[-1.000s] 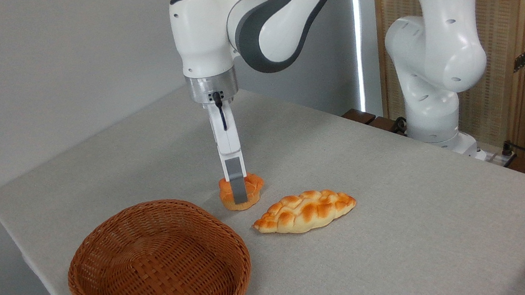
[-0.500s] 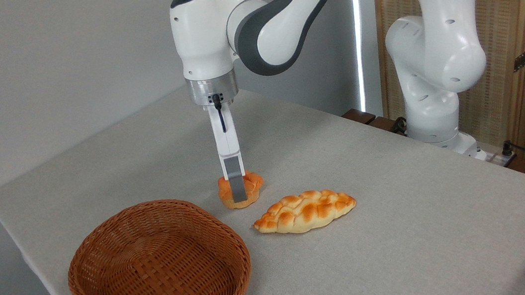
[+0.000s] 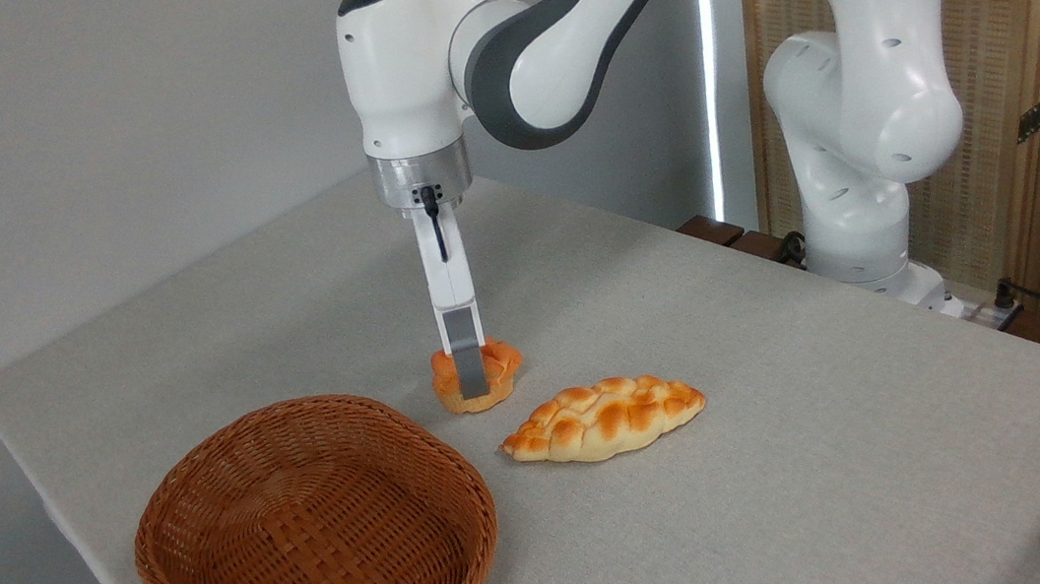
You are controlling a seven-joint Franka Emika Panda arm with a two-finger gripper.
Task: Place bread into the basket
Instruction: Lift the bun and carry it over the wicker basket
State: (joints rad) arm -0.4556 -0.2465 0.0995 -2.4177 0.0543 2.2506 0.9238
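Bread (image 3: 493,372) sits between your tool's closing fingers on the tabletop (image 3: 793,417), to be gripped across its middle for carrying to the basket (image 3: 312,536).

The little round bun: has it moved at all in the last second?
Yes, slightly. The bun, between the closing fingers, now sits a touch farther back against the unmoved braided loaf, but it still rests on the table.

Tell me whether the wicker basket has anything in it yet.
Empty: the wicker basket shows only bare weave inside; the bun sits outside it.
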